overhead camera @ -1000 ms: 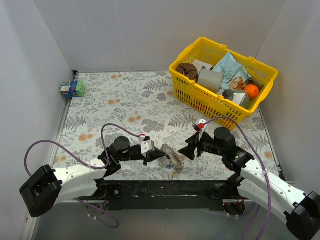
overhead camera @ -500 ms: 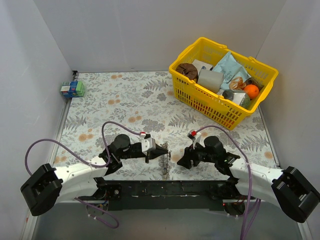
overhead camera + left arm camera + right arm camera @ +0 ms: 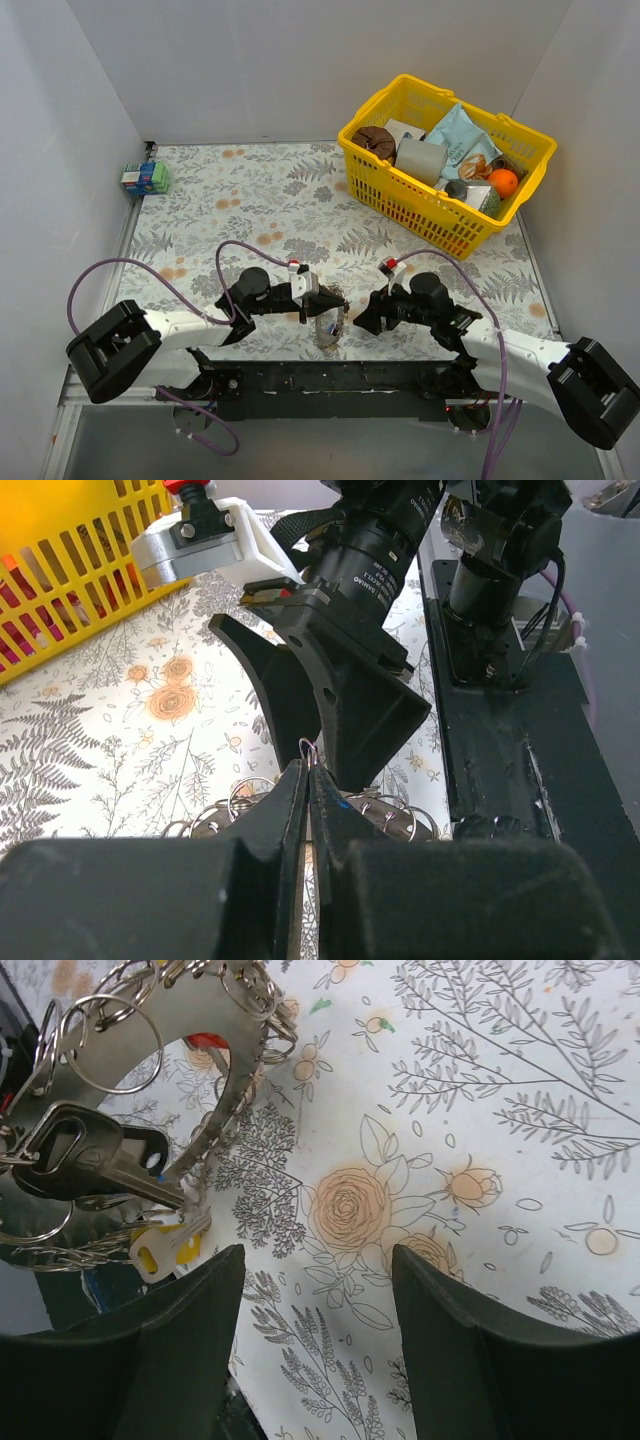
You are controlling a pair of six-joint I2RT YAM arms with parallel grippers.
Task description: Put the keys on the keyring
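The keyring point(image 3: 328, 328) is a silver metal loop carrying several small split rings, hanging just above the flowered table at the near edge. My left gripper point(image 3: 321, 300) is shut on a thin wire of it point(image 3: 309, 747), with the loop point(image 3: 396, 816) behind the tips of the left gripper point(image 3: 308, 772). In the right wrist view the keyring point(image 3: 222, 1015) is at upper left with a black-headed key point(image 3: 72, 1156), a yellow-headed key point(image 3: 160, 1250) and a red head point(image 3: 205, 1040) on it. My right gripper point(image 3: 363, 317) is open and empty just right of it; it is also open in its own view point(image 3: 318, 1300).
A yellow basket point(image 3: 440, 226) full of groceries stands at the back right. A small blue-green box point(image 3: 145, 178) sits at the far left by the wall. The black mounting rail point(image 3: 330, 378) runs along the near edge. White walls close in three sides.
My left gripper has shifted slightly right with the keyring, which hangs about as high as before. My right gripper drew back toward the near edge and is still moving.
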